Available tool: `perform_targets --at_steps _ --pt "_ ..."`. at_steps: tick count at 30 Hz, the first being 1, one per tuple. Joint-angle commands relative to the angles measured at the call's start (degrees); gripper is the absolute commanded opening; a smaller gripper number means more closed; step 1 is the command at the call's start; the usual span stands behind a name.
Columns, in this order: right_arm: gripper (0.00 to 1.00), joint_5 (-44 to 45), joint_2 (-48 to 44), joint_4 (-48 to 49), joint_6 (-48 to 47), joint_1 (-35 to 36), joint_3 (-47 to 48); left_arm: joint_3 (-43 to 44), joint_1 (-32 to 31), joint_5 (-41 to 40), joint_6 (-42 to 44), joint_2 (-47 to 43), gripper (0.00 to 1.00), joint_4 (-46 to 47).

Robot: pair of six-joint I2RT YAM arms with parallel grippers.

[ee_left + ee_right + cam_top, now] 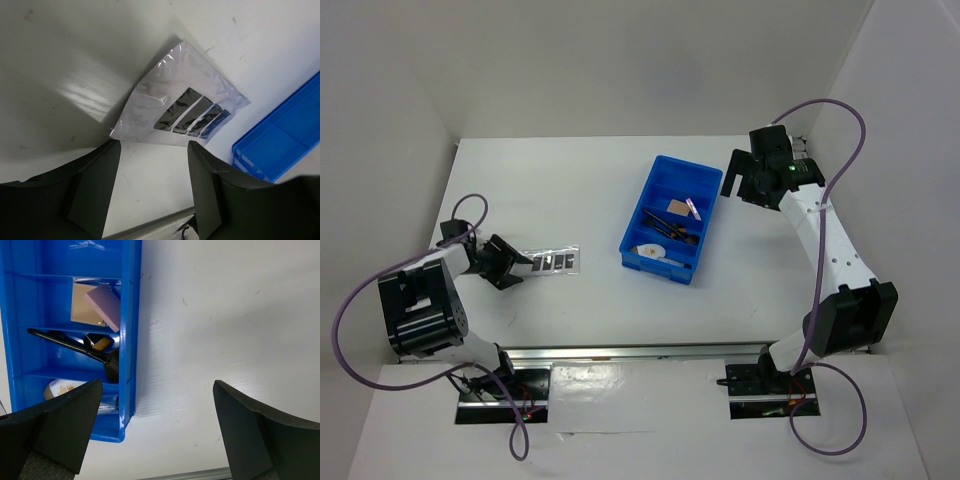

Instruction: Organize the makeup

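Blue compartmented bin [675, 178] sits on white table [550, 190].

On table [570, 180], palette strip [552, 262] left of bin [638, 245] (brushes [65, 342] inside)

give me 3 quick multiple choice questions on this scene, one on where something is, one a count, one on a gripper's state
1. Where does the flat silver-grey palette strip lie relative to the large blue compartmented plastic bin?
A. inside it
B. on the white table, to its left
C. across its rim

2. How many dark pans does the strip show?
A. two
B. four
C. six

3. What state is the left gripper in?
A. open and empty
B. shut on the strip
C. shut on a brush

Answers:
1 B: the top view shows the strip flat on the table between the left gripper and the bin.
2 B: the left wrist view shows four dark slots side by side.
3 A: its fingers stand apart, with the strip lying just ahead of them.
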Motion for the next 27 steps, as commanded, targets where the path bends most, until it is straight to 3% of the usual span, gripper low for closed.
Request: perform_targets --at_steps 1,8,13,14,19,27 --pt "0.99 -0.6 -2.4 0.7 -0.6 0.2 2.4 -3.5 0.7 1.3 1.5 1.7 0.67 7.0" --pt "0.99 -0.6 -2.9 0.7 -0.6 0.2 2.4 -5.4 0.7 0.8 -0.1 1.0 0.56 10.8" --pt "0.99 -1.8 -2.9 1.8 -0.1 0.2 2.4 -5.4 0.7 1.4 -1.3 3.0 0.4 13.8" --pt "0.99 -1.8 -2.9 1.8 0.0 0.2 2.4 -4.9 0.7 1.4 -1.3 3.5 0.29 13.8" --pt "0.99 -1.8 -2.9 1.8 0.0 0.2 2.4 -0.6 0.7 0.9 -0.6 4.1 0.0 11.1" --pt "0.99 -2.4 -2.9 1.8 0.5 2.2 2.4 10.1 0.7 1.6 4.2 -2.1 0.0 2.6"
